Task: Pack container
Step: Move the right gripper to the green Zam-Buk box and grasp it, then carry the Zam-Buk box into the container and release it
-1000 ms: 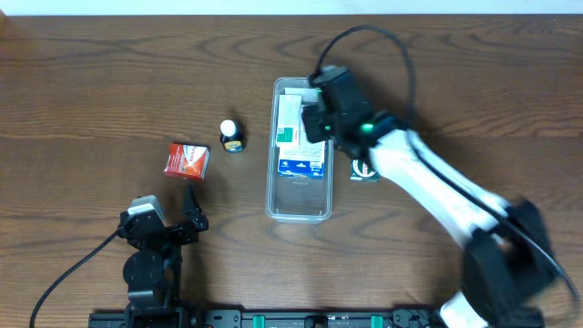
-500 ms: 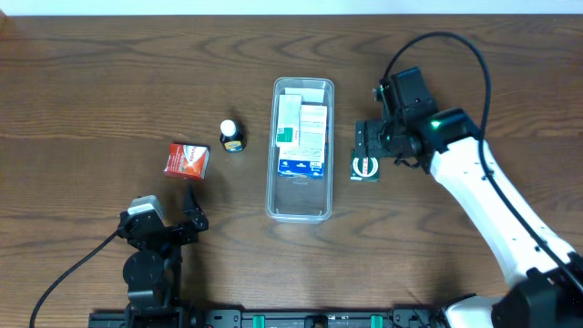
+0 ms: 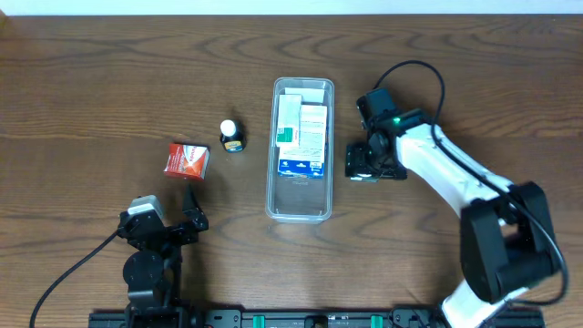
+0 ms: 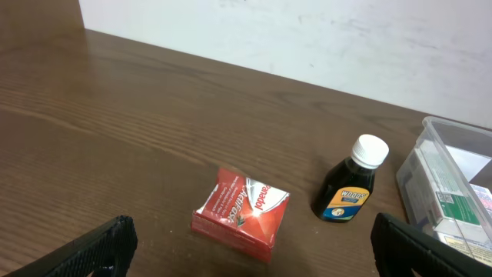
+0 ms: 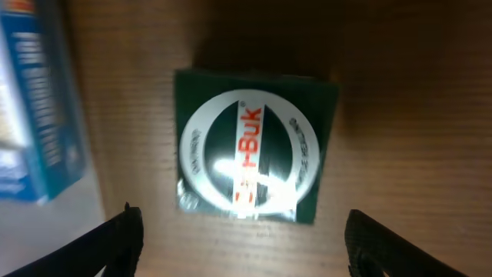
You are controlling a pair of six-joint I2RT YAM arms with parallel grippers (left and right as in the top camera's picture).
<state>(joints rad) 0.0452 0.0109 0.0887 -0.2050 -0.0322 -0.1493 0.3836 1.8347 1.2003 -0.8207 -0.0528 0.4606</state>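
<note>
Table (image 3: 109,82): dark brown wood grain. A pale wall (image 4: 307,31) stands behind its far edge.

Red box (image 3: 187,159): small, lying flat on the table, white lettering on its top face, which looks slightly creased in the left wrist view (image 4: 240,214).

Bottle (image 3: 231,136): dark, white cap, yellow and blue label, standing upright (image 4: 351,181). It stands near the red box, to its right and farther back, not touching.

Green box (image 5: 254,146): dark green, lying flat face up. White round emblem, red lettering ending "Buk". It lies well apart from the bottle, to the right (image 3: 363,167).
</note>
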